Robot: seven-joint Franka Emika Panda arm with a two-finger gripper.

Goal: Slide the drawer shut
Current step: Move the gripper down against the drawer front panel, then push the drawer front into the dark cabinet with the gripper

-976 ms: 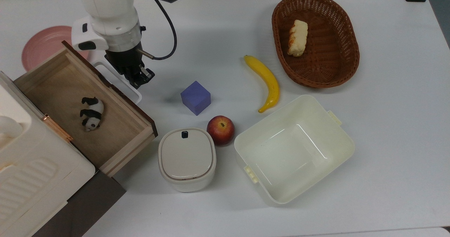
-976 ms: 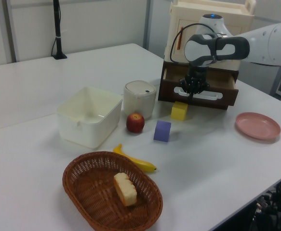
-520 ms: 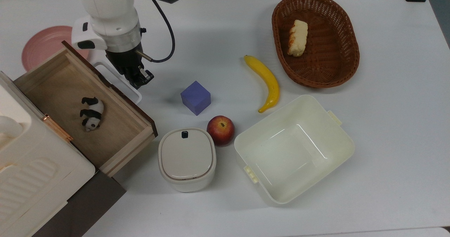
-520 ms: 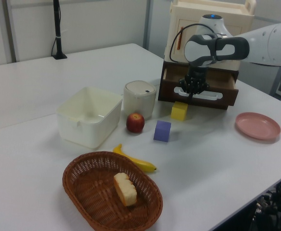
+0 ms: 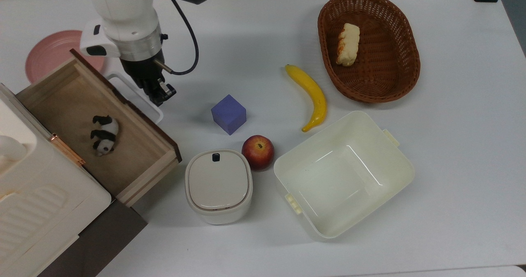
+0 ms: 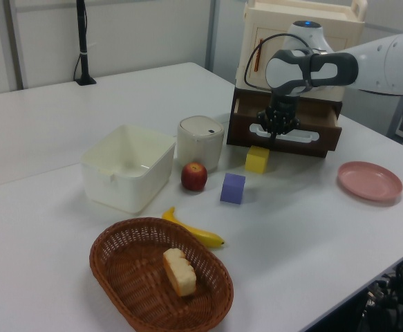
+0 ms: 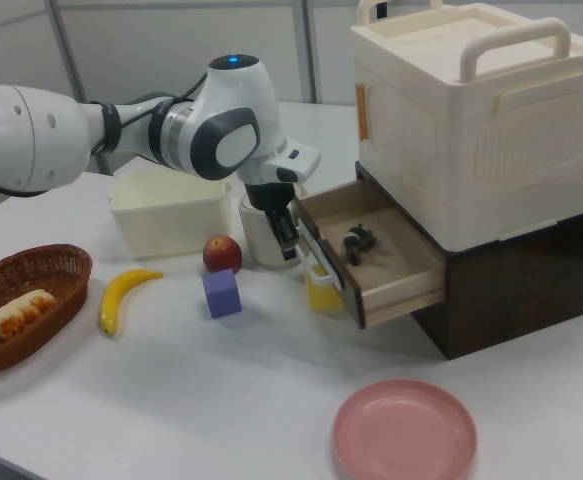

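Observation:
The drawer (image 5: 65, 104) is a light-wood box with a dark brown front panel, standing pulled out of its dark cabinet (image 7: 511, 300) at the top view's left. A toy panda (image 5: 102, 134) lies inside it. My gripper (image 5: 159, 93) points down with its fingers together, right against the white loop handle (image 5: 158, 116) on the front panel. In the left view the gripper (image 6: 278, 126) hangs in front of the drawer's front (image 6: 312, 142). The right view shows the gripper (image 7: 290, 238) at the front's far end, and the drawer (image 7: 396, 268) open.
A yellow block (image 6: 257, 159) sits on the table just in front of the drawer. Nearby are a purple cube (image 5: 229, 114), an apple (image 5: 257, 151), a white lidded canister (image 5: 218, 184), a cream tub (image 5: 287, 168), a banana (image 5: 312, 96), a wicker basket (image 5: 411, 63) and a pink plate (image 5: 45, 51).
My gripper has shifted toward the top view's left against the handle. The drawer has slid a little way into the cabinet, carrying the panda with it.

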